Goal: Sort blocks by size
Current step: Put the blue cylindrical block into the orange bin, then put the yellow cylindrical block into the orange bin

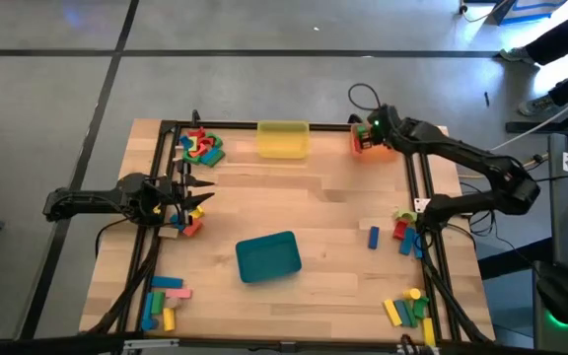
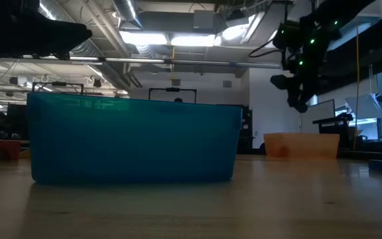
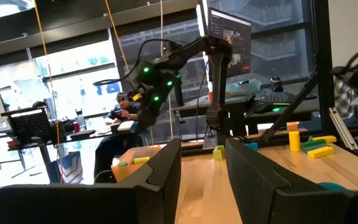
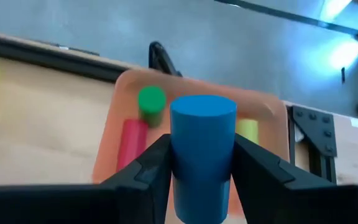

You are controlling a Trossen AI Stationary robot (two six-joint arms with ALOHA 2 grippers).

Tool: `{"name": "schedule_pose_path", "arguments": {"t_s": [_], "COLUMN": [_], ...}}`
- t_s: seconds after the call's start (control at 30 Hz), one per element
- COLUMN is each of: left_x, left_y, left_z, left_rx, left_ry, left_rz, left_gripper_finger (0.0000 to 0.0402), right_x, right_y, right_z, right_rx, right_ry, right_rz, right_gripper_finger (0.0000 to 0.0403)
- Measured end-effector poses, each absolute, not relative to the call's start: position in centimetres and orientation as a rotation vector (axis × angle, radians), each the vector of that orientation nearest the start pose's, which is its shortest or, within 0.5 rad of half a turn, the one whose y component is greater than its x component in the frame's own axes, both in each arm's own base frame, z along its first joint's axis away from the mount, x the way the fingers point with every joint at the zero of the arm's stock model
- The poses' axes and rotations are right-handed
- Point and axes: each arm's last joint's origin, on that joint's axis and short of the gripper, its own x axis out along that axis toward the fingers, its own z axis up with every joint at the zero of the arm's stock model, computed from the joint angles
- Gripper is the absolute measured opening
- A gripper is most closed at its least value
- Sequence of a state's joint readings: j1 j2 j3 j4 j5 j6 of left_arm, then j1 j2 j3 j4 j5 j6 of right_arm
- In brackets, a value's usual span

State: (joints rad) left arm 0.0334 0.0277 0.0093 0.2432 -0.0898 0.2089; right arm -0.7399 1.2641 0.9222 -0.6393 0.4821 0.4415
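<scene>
My right gripper [image 1: 363,138] hangs over the orange tray [image 1: 360,145] at the table's far right corner, shut on a blue cylinder block [image 4: 202,149]. In that tray lie a green cylinder [image 4: 151,99], a red one [image 4: 132,140] and a yellow one [image 4: 247,129]. My left gripper [image 1: 197,192] waits at the left edge, open, with nothing between its fingers [image 3: 160,168]. Loose blocks lie in heaps at the far left [image 1: 200,146], near left [image 1: 163,301], right [image 1: 402,232] and near right [image 1: 407,308]. My right gripper pinches the blue cylinder's curved side [image 4: 179,155] between its two fingers. The cylinder sits crosswise to the fingers, and its flat top end [image 4: 202,111] faces the wrist camera. The fingers slant down toward the table's far edge. The block is lifted clear above the orange tray.
A yellow tray [image 1: 283,139] stands at the far edge in the middle, and a teal tray [image 1: 267,256] stands near the table's middle. A single blue block [image 1: 373,237] lies beside the right heap. Black frame rails [image 1: 424,197] run along both sides.
</scene>
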Motion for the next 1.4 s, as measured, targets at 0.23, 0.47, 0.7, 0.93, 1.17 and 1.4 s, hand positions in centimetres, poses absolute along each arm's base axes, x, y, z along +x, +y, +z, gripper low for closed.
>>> {"name": "schedule_pose_path", "arguments": {"t_s": [0.23,0.47,0.7,0.93,1.17,1.4], "left_x": [9.6,9.6,9.6,9.6,9.6,9.6], "left_y": [0.6,0.6,0.6,0.6,0.6,0.6], "left_z": [18.8,18.8,18.8,18.8,18.8,18.8], "left_rx": [0.201,0.207,0.196,0.203,0.201,0.195], "left_ry": [-0.211,-0.21,-0.212,-0.214,-0.211,-0.212], "left_rz": [0.146,0.146,0.145,0.146,0.145,0.145], "left_gripper_finger": [0.0111,0.0111,0.0111,0.0111,0.0111,0.0111], "right_x": [17.5,17.8,18.2,18.3,18.4,18.1], "right_y": [-20.5,-22.0,-22.4,-22.5,-22.4,-22.0], "right_z": [22.4,19.6,18.8,18.8,18.8,19.8], "right_rx": [0.545,0.63,0.634,0.639,0.652,0.623], "right_ry": [0.833,0.917,0.926,0.912,0.905,0.911], "right_rz": [-1.298,-1.249,-1.253,-1.248,-1.226,-1.162], "right_gripper_finger": [0.0144,0.0144,0.0148,0.0164,0.0167,0.0167]}}
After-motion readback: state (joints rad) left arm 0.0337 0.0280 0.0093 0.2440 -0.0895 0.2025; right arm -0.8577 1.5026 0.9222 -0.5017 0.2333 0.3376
